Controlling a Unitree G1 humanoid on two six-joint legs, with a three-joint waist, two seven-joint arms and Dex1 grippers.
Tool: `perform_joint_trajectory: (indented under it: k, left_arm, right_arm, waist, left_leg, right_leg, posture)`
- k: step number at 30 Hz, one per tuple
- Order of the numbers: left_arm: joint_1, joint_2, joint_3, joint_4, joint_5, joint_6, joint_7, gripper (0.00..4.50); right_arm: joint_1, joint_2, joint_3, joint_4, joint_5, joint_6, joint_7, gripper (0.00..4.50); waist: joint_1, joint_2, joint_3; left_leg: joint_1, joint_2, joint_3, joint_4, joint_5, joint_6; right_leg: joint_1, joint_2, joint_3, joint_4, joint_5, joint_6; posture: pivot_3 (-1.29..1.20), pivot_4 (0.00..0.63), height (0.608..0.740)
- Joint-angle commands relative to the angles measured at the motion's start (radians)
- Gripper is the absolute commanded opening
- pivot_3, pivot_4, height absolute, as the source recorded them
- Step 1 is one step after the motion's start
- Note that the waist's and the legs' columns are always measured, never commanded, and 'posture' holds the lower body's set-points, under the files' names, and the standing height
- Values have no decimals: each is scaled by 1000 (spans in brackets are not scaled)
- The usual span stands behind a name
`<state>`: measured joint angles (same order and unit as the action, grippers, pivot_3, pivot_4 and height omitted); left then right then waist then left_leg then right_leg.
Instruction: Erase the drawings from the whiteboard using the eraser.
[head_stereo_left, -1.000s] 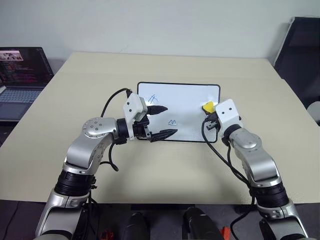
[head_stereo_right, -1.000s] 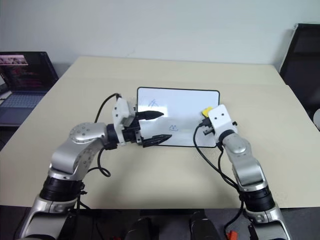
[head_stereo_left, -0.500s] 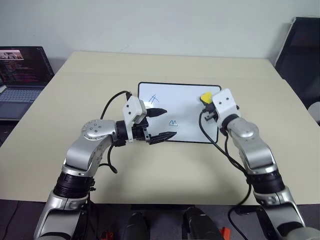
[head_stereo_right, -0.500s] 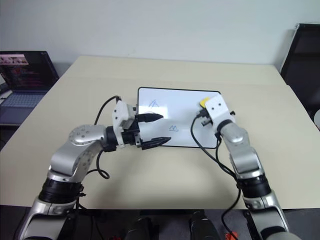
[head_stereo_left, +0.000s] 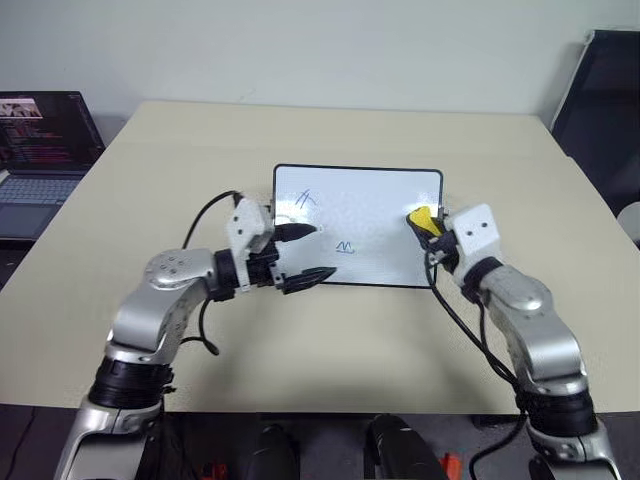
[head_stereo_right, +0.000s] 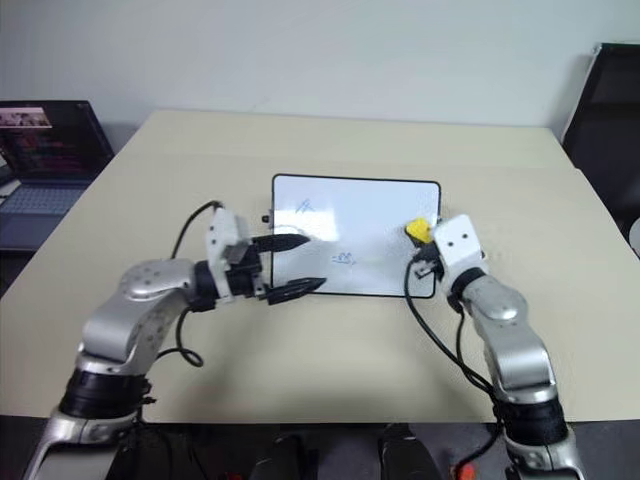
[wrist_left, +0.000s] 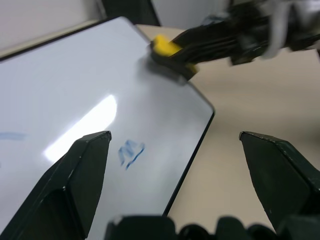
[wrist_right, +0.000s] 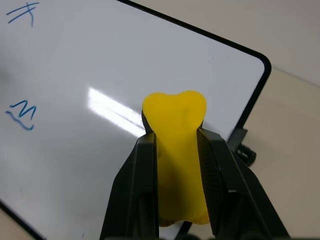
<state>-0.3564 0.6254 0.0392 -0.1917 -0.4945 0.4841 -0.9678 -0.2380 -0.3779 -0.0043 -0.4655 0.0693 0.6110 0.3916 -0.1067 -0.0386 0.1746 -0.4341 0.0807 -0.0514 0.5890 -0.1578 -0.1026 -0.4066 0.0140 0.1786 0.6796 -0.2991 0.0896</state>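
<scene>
The eraser is pinched between the right gripper fingers over the whiteboard right edge, poised for wiping. The left gripper is spread wide, empty, beside two remaining drawings.

The whiteboard, glossy white with a thin black frame, lies flat. Two blue drawings mark its left half and middle. The yellow eraser, pinched, sits over the board's right part, possibly touching.
</scene>
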Motion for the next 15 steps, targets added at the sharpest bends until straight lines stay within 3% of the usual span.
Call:
perform_joint_trajectory:
  k: [1,9,15]
  left_arm:
    - [66,28,59,-51,-34,10,4,4500]
    - [178,84,101,-172,-49,45,27,4500]
    - [191,98,105,-225,-40,73,81,4500]
  right_arm:
    - [69,-43,-30,-134,77,-53,89,722]
    - [178,-127,27,-229,149,-26,194,659]
    - [160,-169,98,-184,135,-51,234,642]
  waist:
    - [2,0,0]
    - [8,-1,1]
    - [12,-1,1]
  left_leg:
    - [0,0,0,0,-1,-1]
    - [0,0,0,3,-1,-2]
    - [1,-1,0,4,-1,-2]
  right_leg:
    - [0,0,0,0,-1,0]
    - [1,-1,0,0,-5,-7]
    - [1,-2,0,0,-4,-7]
  posture:
    - [0,150,740]
    - [0,150,740]
    - [0,150,740]
